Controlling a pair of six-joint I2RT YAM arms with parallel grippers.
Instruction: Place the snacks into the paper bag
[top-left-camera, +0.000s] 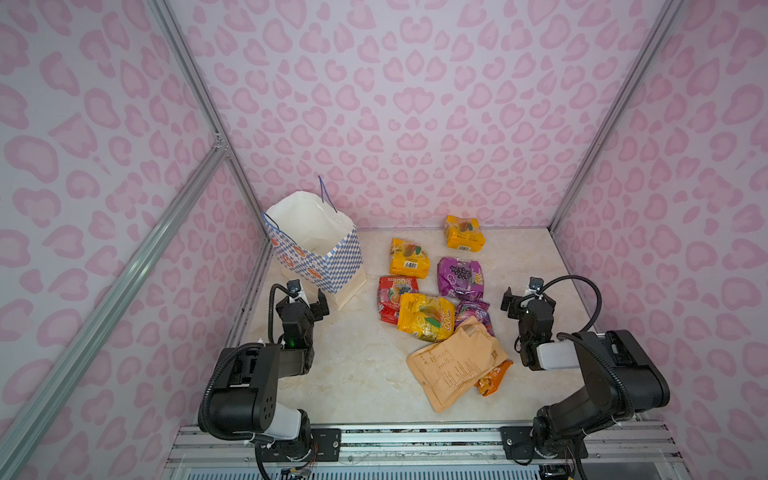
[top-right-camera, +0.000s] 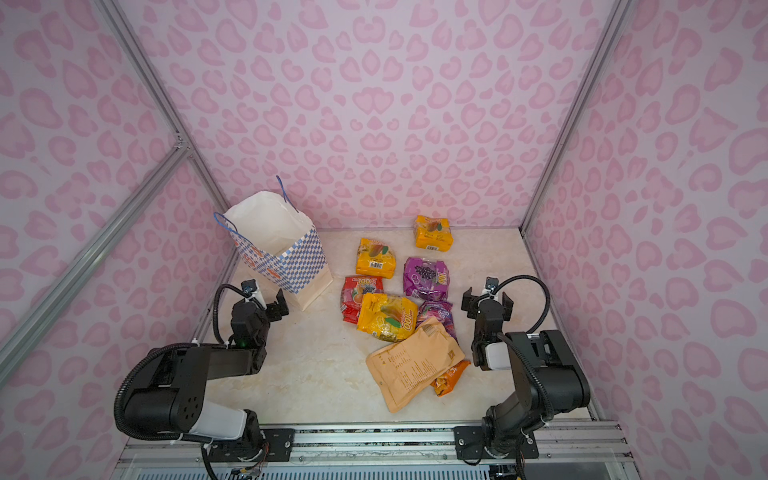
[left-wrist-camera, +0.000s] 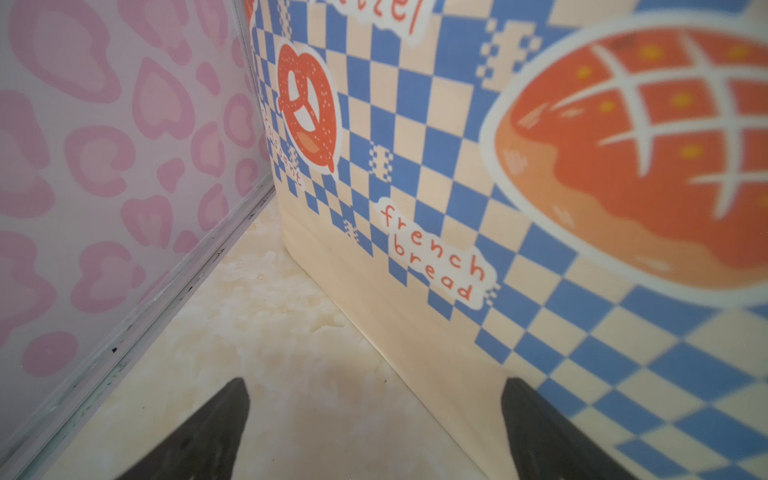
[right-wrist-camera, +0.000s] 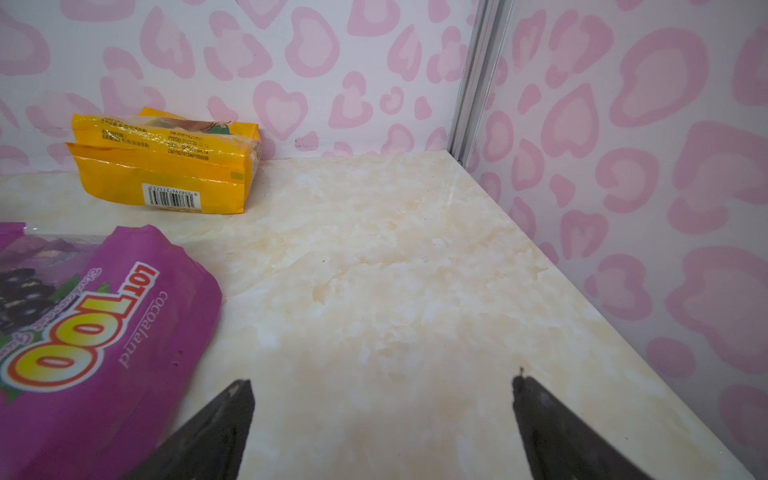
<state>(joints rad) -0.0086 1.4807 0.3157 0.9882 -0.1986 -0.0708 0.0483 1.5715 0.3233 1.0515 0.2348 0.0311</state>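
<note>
The paper bag (top-left-camera: 332, 266) (top-right-camera: 291, 266) stands upright and open-mouthed at the back left. My left gripper (top-left-camera: 305, 301) (left-wrist-camera: 374, 386) is open just in front of its checkered wall (left-wrist-camera: 436, 166), holding nothing. The snacks lie to the right of the bag: two yellow packets (top-left-camera: 464, 232) (top-left-camera: 409, 257), a purple one (top-left-camera: 460, 277), and a red one (top-left-camera: 395, 297) under a large yellow one (top-left-camera: 424, 316). A tan kraft pouch (top-left-camera: 455, 361) overlaps a second purple packet (top-left-camera: 473, 316) and an orange chips bag (top-left-camera: 494, 377). My right gripper (top-left-camera: 527, 300) (right-wrist-camera: 381, 384) hangs open and empty beside the purple packet (right-wrist-camera: 104, 332).
Pink heart-print walls (top-left-camera: 415, 104) close in the marble tabletop (top-left-camera: 357, 374) on three sides, with aluminium posts (top-left-camera: 582, 187) at the back corners. A metal rail (top-left-camera: 415, 436) carrying both arm bases runs along the front edge.
</note>
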